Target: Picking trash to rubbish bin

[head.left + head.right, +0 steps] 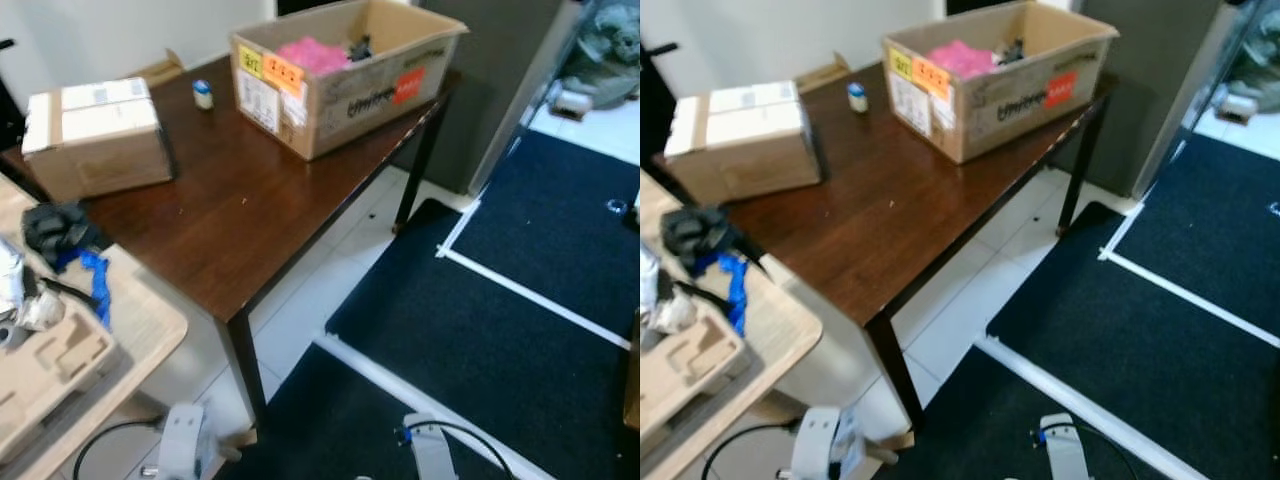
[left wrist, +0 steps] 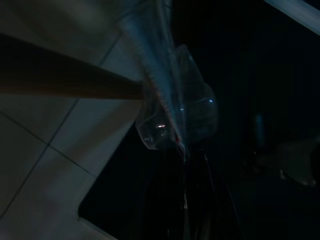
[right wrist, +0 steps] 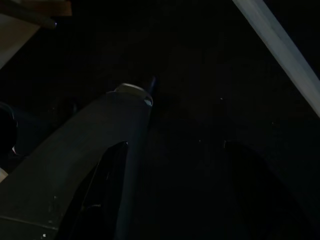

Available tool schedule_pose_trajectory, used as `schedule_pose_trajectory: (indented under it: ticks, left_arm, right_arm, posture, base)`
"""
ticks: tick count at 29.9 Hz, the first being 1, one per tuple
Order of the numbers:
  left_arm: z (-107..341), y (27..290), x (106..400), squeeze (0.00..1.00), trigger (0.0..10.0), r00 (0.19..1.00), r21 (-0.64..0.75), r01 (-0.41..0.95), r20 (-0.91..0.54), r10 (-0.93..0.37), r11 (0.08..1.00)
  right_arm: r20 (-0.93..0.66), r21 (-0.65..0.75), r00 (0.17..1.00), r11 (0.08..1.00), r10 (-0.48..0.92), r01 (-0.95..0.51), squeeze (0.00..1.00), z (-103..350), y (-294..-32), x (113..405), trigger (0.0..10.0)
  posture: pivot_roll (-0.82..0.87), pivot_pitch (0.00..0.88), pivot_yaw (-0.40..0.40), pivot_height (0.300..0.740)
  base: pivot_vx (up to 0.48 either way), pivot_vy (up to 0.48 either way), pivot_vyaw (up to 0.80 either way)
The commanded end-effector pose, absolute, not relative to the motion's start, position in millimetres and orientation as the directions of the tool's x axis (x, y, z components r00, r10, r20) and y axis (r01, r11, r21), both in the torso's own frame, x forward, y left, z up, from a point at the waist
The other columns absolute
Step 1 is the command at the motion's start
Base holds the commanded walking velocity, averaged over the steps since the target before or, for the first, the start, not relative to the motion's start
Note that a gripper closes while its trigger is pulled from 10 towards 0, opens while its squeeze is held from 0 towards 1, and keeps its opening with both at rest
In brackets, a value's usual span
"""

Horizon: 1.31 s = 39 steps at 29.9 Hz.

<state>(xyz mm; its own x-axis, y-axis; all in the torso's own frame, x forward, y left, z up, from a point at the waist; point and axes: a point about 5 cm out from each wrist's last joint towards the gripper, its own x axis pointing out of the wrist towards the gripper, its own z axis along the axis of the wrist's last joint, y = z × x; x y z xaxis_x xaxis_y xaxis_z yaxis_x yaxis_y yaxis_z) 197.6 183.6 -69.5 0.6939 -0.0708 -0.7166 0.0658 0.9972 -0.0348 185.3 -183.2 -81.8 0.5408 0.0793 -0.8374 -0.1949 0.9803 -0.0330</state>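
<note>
In the dark left wrist view, a crumpled piece of thin clear plastic hangs over pale floor tiles and a dark mat edge. My left gripper [image 2: 186, 165] is shut on its lower end, and the black fingers [image 2: 200, 200] are barely made out beneath it. My left arm [image 1: 180, 440] and right arm [image 1: 430, 450] hang low in front of me. In the right wrist view the right gripper [image 3: 175, 180] is open over the dark mat, with nothing between its fingers [image 3: 112, 185].
A dark brown table [image 1: 250, 220] stands ahead on the left with an open cardboard box [image 1: 340, 80], a closed box [image 1: 95, 135] and a small bottle [image 1: 203, 94]. A cluttered light wooden table [image 1: 150, 320] is at near left. Black mats [image 1: 500, 330] cover the floor on the right.
</note>
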Motion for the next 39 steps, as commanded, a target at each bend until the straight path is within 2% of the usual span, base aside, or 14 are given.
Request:
schedule_pose_trajectory:
  ticks: [1,5,39]
  left_arm:
    - [-78.1,182.1,182.7,0.0,10.0,0.655,-0.048,0.067,-0.751,-0.081,0.997]
    - [-78.5,181.5,182.6,0.0,10.0,0.653,-0.055,0.06,-0.753,-0.081,0.997]
    - [-78.3,177.6,185.2,0.0,10.0,0.651,-0.075,0.056,-0.753,-0.093,0.996]
  right_arm:
    - [-0.85,-0.015,0.519,0.981,0.089,-0.191,0.0,-86.4,-182.1,176.0,10.0]
    - [-0.858,-0.037,0.505,0.971,0.09,-0.236,0.0,-86.9,-182.0,175.4,10.0]
    - [-0.851,-0.04,0.519,0.973,0.086,-0.227,0.0,-86.6,-185.3,175.1,10.0]
  posture:
    - [-0.03,0.125,0.016,0.74]
    - [-0.03,0.121,0.017,0.74]
    - [-0.04,0.117,0.012,0.74]
  base:
    - [0.0,0.0,0.0]
    - [0.0,-0.12,0.0]
    - [0.0,-0.253,0.0]
